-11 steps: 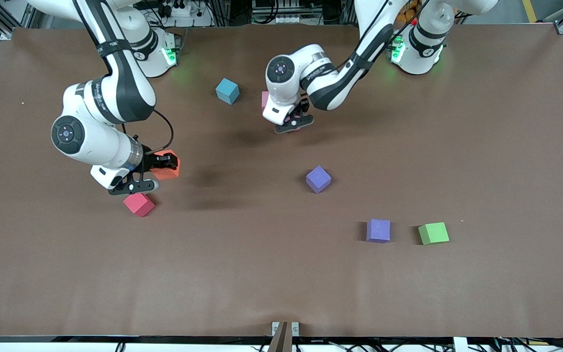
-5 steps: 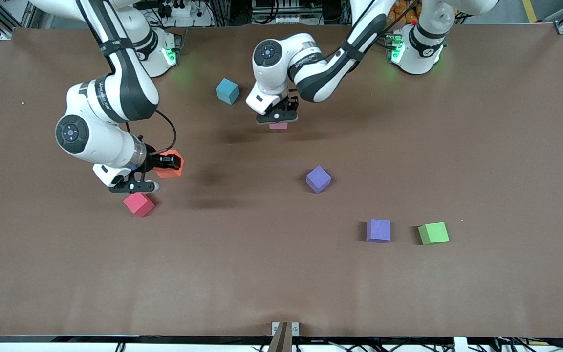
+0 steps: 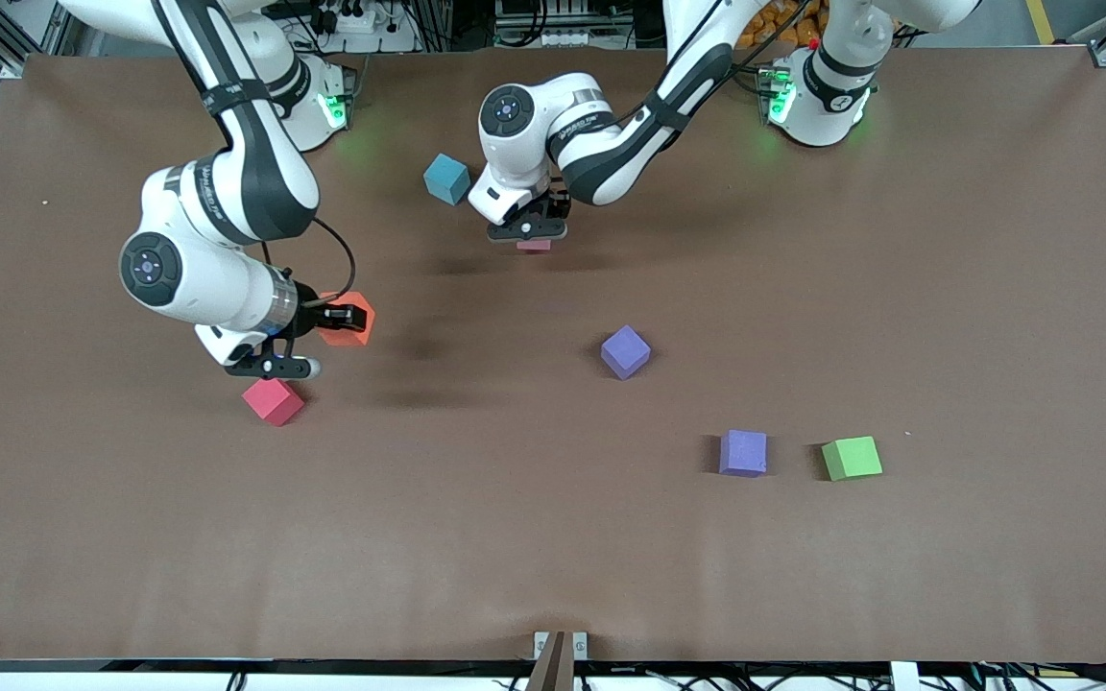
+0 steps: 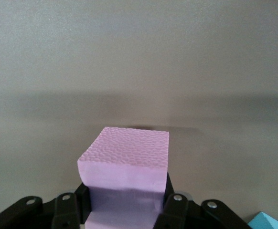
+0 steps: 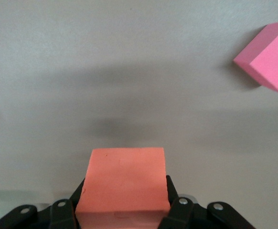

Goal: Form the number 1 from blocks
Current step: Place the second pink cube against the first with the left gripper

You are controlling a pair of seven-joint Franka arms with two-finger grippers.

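Observation:
My left gripper (image 3: 527, 230) is shut on a pink block (image 3: 534, 245), held just above the table beside the light blue cube. In the left wrist view the pink block (image 4: 127, 162) fills the space between the jaws of the left gripper (image 4: 127, 206). My right gripper (image 3: 340, 316) is shut on an orange block (image 3: 353, 322), held over the table close to the red block (image 3: 274, 401). The orange block (image 5: 124, 183) sits squarely in the right gripper (image 5: 124, 206). Two purple blocks (image 3: 625, 351) (image 3: 743, 452) lie on the table nearer the front camera.
A light blue cube (image 3: 446, 178) lies near the bases, and its corner (image 4: 272, 222) shows in the left wrist view. A green cube (image 3: 852, 458) sits beside the nearer purple block, toward the left arm's end. The red block (image 5: 270, 57) shows pinkish in the right wrist view.
The left gripper has carried the pink block toward the light blue cube and the bases. The right gripper has shifted slightly toward the table's middle with the orange block.

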